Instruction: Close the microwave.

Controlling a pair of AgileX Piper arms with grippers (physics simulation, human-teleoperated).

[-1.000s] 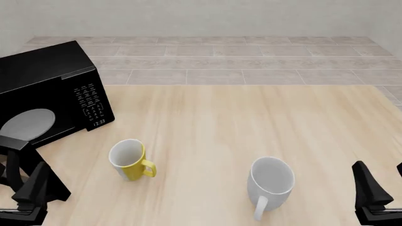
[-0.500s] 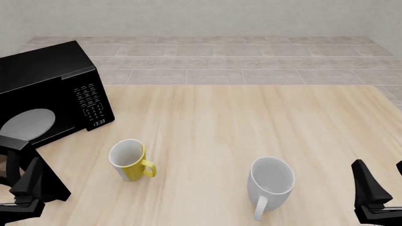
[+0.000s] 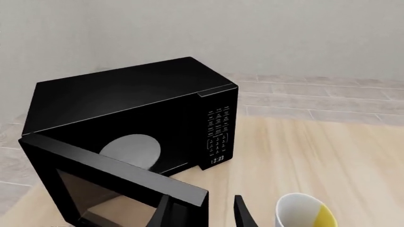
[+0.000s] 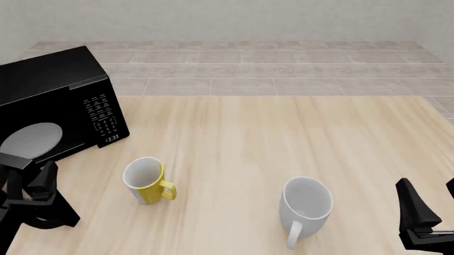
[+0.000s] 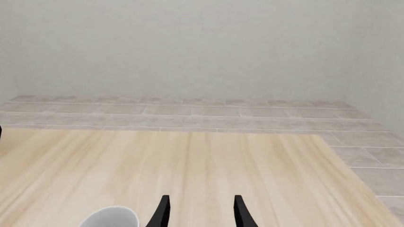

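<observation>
The microwave (image 4: 60,101) stood at the table's (image 4: 284,133) far left, its door (image 3: 113,187) swung open toward the near side, pale plate (image 3: 129,151) showing inside. The left gripper (image 3: 200,215), fingers spread, sat just at the door's free edge. The right gripper (image 5: 198,213), also spread, hovered near right, beside the white mug (image 4: 305,207). A yellow mug (image 4: 145,180) stood between.

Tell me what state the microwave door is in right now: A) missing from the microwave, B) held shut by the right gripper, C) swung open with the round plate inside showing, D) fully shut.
C: in the left wrist view the microwave has its door swung out, and the pale round plate shows inside; the left gripper sits just by the door's free edge.
</observation>
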